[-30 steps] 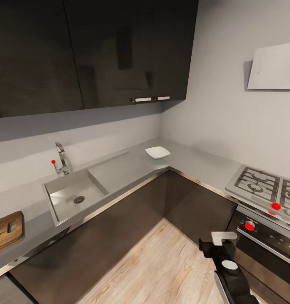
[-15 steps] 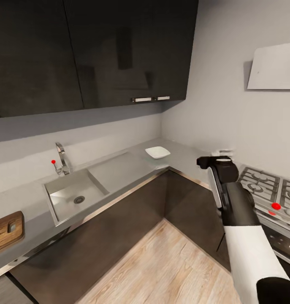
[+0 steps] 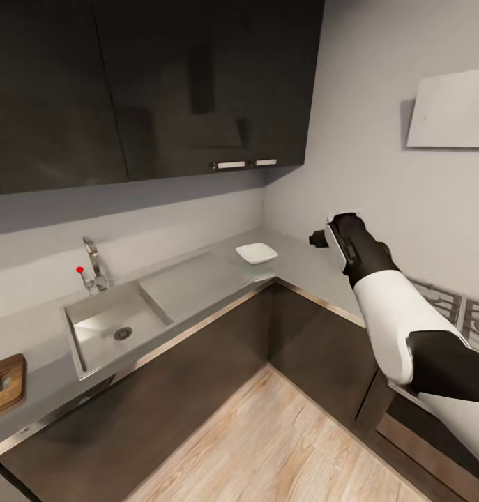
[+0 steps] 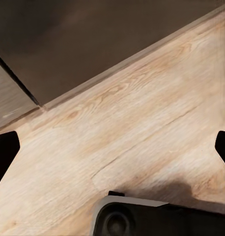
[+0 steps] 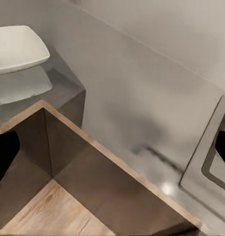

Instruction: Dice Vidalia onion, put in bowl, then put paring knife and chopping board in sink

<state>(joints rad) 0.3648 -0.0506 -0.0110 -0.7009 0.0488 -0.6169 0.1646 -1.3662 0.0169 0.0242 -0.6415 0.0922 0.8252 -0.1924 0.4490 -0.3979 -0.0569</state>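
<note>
- right gripper [image 3: 321, 237] raised near square white bowl [image 3: 256, 253] on glossy grey countertop [image 3: 197, 279], fingers spread, empty
- left gripper [image 4: 112, 147] spread over wood-grain floor [image 4: 142, 132]
- steel sink [image 3: 110, 328] rectangular

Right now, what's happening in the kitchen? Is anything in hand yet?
Nothing is in hand. The right arm is raised over the counter corner, its open gripper empty, with the white bowl close by. The left gripper is open too, pointing at the wooden floor. The sink looks empty in the part visible; no onion to be seen there. The chopping board sits at the counter's far left.
</note>
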